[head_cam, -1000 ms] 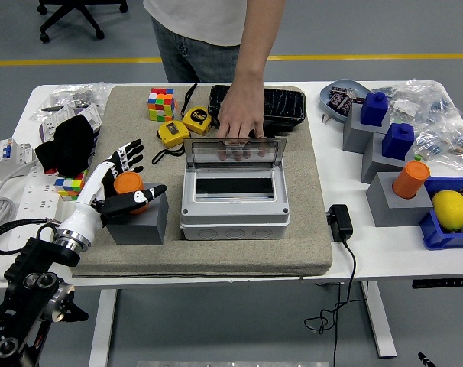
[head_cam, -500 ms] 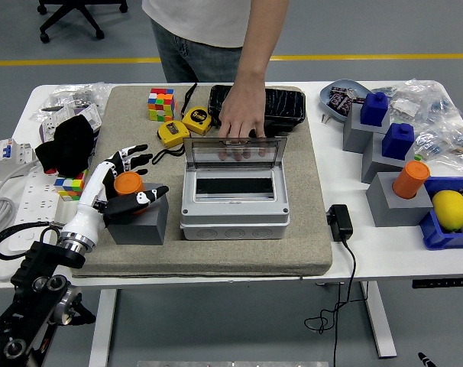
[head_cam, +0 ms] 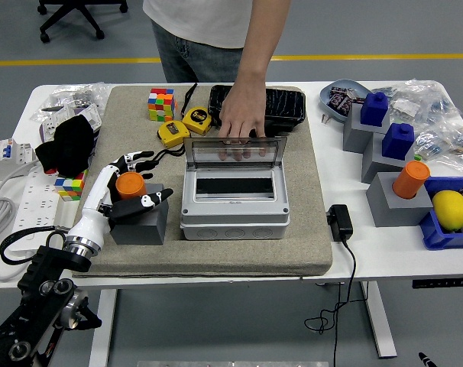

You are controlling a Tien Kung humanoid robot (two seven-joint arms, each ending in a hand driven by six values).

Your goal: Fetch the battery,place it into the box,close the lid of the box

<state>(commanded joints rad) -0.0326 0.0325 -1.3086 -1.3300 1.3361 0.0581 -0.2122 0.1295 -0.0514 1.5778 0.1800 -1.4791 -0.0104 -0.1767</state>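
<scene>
**Left hand at battery, box lid open**

The left hand (head_cam: 123, 193) cups the orange battery (head_cam: 130, 184) loosely, fingers spread and not clamped. The battery stands upright on a grey block (head_cam: 140, 220), just left of the box (head_cam: 233, 200). A person's hand (head_cam: 240, 118) holds the lid (head_cam: 234, 151) raised.

A Rubik's cube (head_cam: 160, 104) and two yellow tape measures (head_cam: 184, 126) lie on the mat; a lemon (head_cam: 450, 209) sits far right.

The yellow tape measures carry printed labels.
</scene>
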